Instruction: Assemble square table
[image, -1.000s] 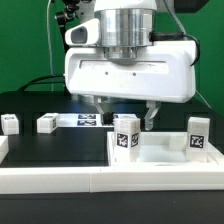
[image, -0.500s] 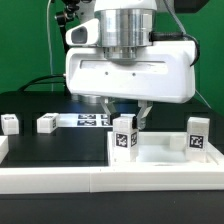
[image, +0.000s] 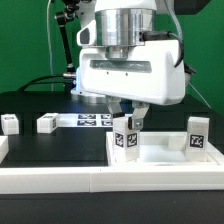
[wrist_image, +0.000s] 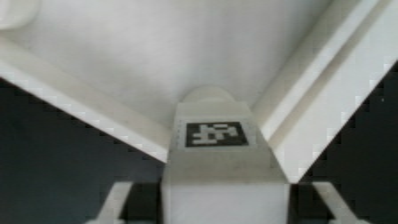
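Observation:
A white leg (image: 125, 139) with a tag stands at the near left corner of the white tray-like tabletop (image: 165, 160). My gripper (image: 125, 119) is tilted over it, its fingers pressed on the leg's upper part. In the wrist view the same leg (wrist_image: 217, 135) fills the space between my fingers (wrist_image: 123, 198), with the tabletop (wrist_image: 107, 50) and its raised rim behind. A second leg (image: 197, 136) stands on the tabletop at the exterior view's right. Two more legs (image: 46, 123) (image: 10, 123) lie on the black table at the left.
The marker board (image: 90, 120) lies flat behind the gripper. A long white rail (image: 60, 181) runs along the front edge. A green wall and cables are behind the arm.
The fingers have come together on the leg at the tabletop's corner. The hand has turned slightly.

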